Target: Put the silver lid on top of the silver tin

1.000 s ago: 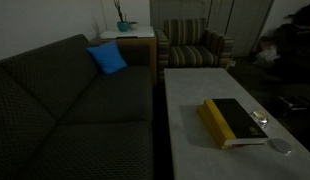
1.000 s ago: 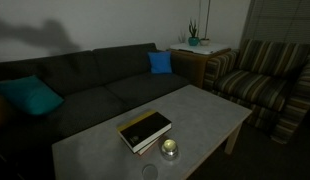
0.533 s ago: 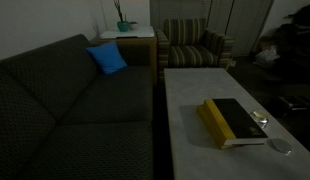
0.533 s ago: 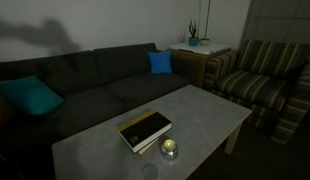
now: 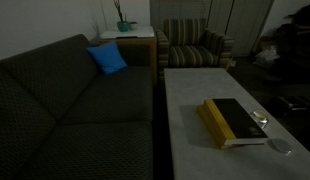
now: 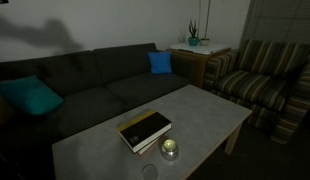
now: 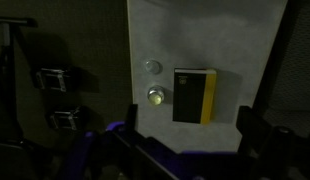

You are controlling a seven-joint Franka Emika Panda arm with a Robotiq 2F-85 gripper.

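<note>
While nothing on the worktop had shifted over the past second, the small flat round silver-grey metal lid (image 7: pixel 152 66) lay bare on the pale grey stone-look worktop (image 7: pixel 245 40). It sat near the small round shallow silver metal tin (image 7: pixel 155 96) but clear of it. The tin stood uncovered, its shiny inside catching the light, just beside the long edge of a thick black-and-yellow book (image 7: pixel 195 96). Tin and book did not touch; a small gap lay between them.

In an exterior view the lid (image 5: pixel 281 147) rested toward the worktop's near end, in front of the tin (image 5: pixel 259 121) and the book (image 5: pixel 233 122). From the opposite side the tin (image 6: pixel 170 149) glinted in front of the book (image 6: pixel 145 131).

High above them, seen only by the wrist camera, the robot's dark gripper (image 7: pixel 190 128) hung with its fingers (image 7: pixel 128 135) spread wide and grasping nothing. Only a small bit of the arm appeared in one exterior view, at the top left corner.

Around the worktop (image 6: pixel 200 108) stood a dark patterned sofa (image 6: pixel 105 80) with a blue cushion (image 6: pixel 160 62) and a striped armchair (image 6: pixel 260 80).

The standstill suggested the task had not yet started: the lid was still to be lifted, and so thin a disc lying flat on a hard surface looked likely to be awkward to pinch.
</note>
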